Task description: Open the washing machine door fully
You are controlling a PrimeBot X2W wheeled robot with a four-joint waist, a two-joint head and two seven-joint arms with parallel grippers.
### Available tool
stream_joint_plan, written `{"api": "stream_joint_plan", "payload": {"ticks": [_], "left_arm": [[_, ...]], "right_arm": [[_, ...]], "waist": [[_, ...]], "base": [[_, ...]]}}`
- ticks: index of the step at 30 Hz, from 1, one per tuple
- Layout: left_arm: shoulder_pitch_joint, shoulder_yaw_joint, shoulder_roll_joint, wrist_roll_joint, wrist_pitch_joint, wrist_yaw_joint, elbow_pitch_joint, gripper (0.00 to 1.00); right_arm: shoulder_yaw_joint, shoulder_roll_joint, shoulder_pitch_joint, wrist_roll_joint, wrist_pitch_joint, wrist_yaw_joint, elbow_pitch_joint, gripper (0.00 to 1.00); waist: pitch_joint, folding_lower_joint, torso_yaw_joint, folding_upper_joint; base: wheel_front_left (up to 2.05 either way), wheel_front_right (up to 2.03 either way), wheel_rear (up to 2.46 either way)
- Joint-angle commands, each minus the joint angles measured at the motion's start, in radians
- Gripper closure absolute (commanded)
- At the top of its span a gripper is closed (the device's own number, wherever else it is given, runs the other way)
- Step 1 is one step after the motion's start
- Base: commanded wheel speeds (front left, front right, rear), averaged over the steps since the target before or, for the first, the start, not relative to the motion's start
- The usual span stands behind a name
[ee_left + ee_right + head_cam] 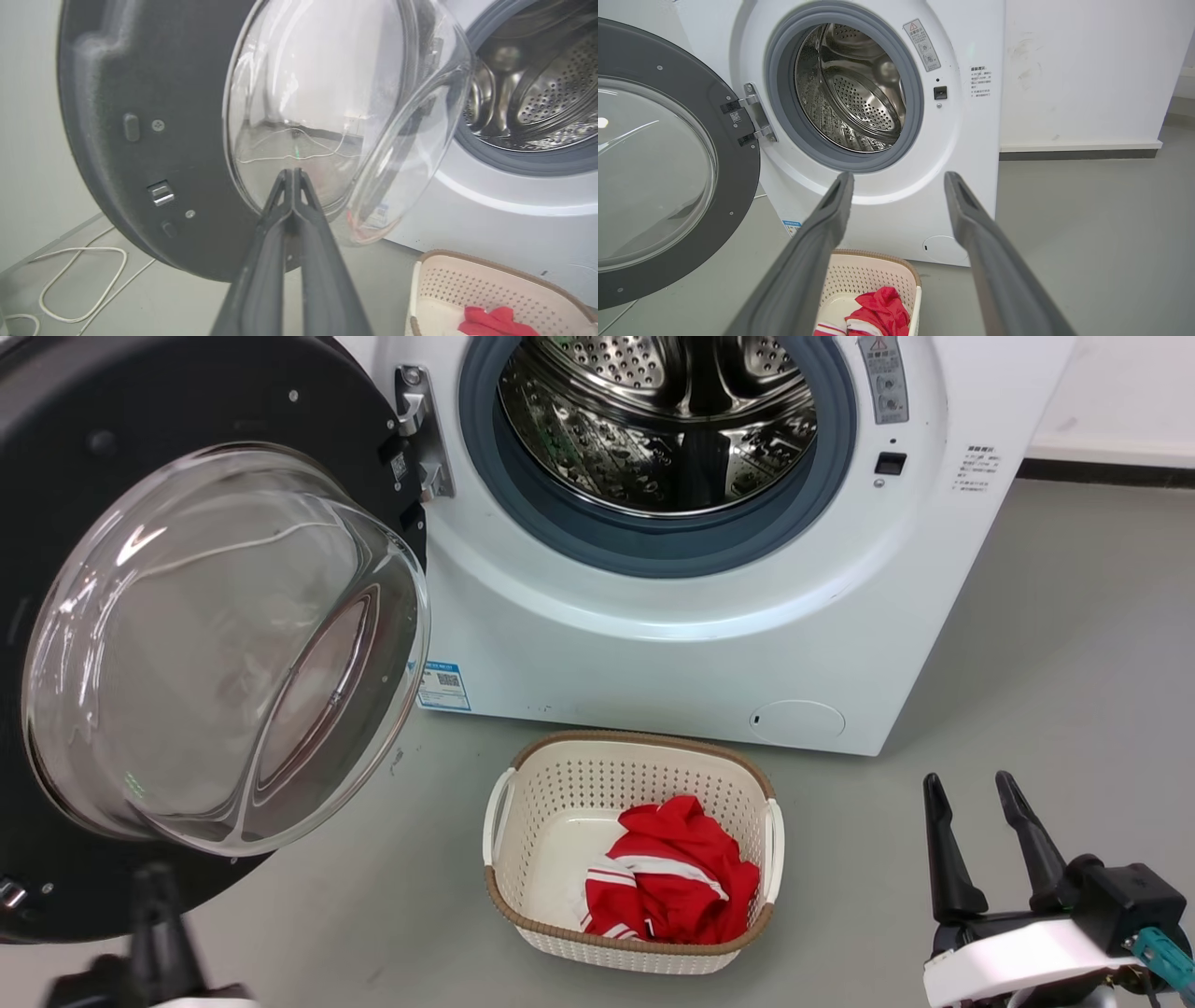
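The washing machine [653,653], a white front-loader, stands on the grey floor, its perforated steel drum exposed inside the grey rubber seal. The washing machine door [215,644], round and glossy black with a clear bulging glass bowl, hangs swung wide open on its left-side hinge.

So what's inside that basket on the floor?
A crumpled red garment with white stripes lies in the cream basket; bare bottom shows beside it. Anything beneath the garment is covered.
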Motion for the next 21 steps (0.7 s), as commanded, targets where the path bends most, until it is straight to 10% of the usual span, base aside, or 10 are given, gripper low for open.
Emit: {"api": "stream_joint_plan", "payload": {"ticks": [1,4,21], "left_arm": [[0.011,-0.014,-0.006,0.011,-0.002,-0.005,-0.011,0.71],[0.020,-0.088,-0.036,0.042,-0.002,-0.015,-0.054,0.01],[-0.123,-0.289,-0.055,0.124,-0.002,-0.014,-0.051,0.00]], "right_arm": [[0.000,0.001,0.013,-0.009,-0.007,0.000,-0.003,0.00],[0.001,0.001,0.014,-0.015,-0.008,0.000,-0.007,0.00],[-0.011,0.001,0.032,-0.123,0.041,0.000,-0.113,0.00]], "waist": [[-0.005,-0.0001,0.001,0.0000],[-0.013,-0.0001,0.000,0.0000],[-0.024,-0.0001,-0.099,0.0000]], "base": [[0.00,0.00,0.00],[0.00,0.00,0.00],[0.00,0.00,0.00]]}}
